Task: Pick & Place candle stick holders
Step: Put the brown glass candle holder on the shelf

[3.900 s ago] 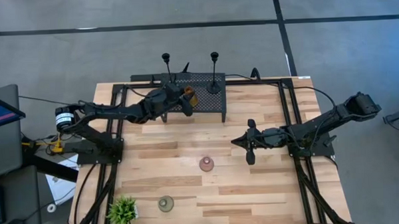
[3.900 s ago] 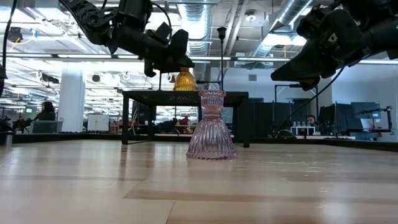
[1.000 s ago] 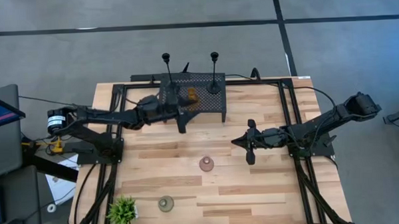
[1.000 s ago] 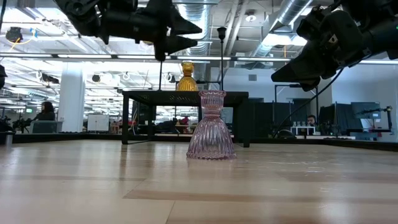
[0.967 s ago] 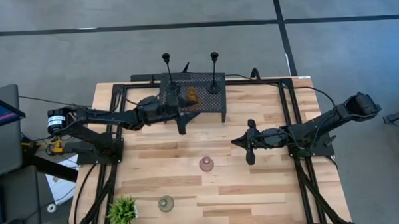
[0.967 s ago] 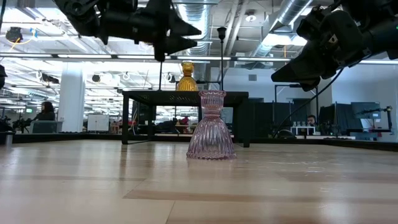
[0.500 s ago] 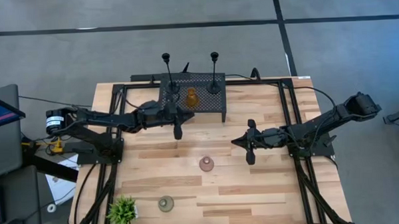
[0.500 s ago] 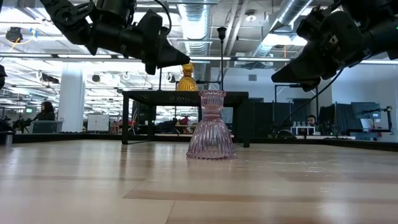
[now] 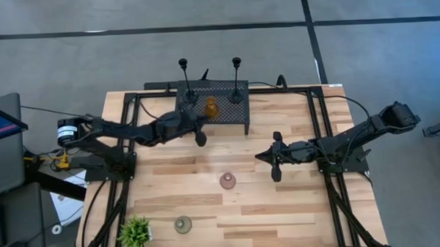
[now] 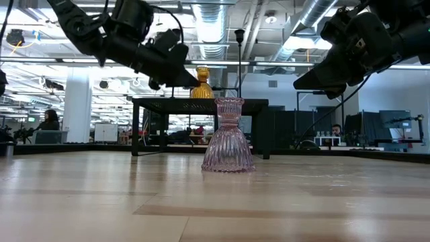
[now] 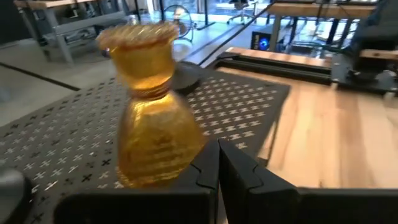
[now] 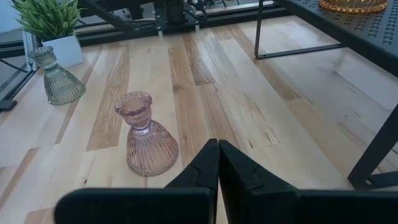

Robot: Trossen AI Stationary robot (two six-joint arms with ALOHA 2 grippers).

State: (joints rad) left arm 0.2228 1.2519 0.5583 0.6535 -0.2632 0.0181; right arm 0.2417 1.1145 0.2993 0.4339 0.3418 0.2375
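Candle stick holders number five: two thin black stems (image 9: 183, 79) on round bases and one squat amber glass holder (image 9: 211, 107) are set on the perforated black mesh stand (image 9: 230, 112); a ribbed pink glass one (image 9: 227, 181) and a grey-green one (image 9: 182, 225) are left on the planked wooden table (image 9: 282, 209); the left gripper (image 9: 200, 139) is clenched, empty, beside the stand; the right gripper (image 9: 274, 165) is clenched on nothing over the table.

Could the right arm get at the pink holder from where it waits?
Probably yes. The right gripper hangs shut just beside the pink holder, which stands upright on bare table with nothing between them. The grey-green holder and the plant sit well off to the side.
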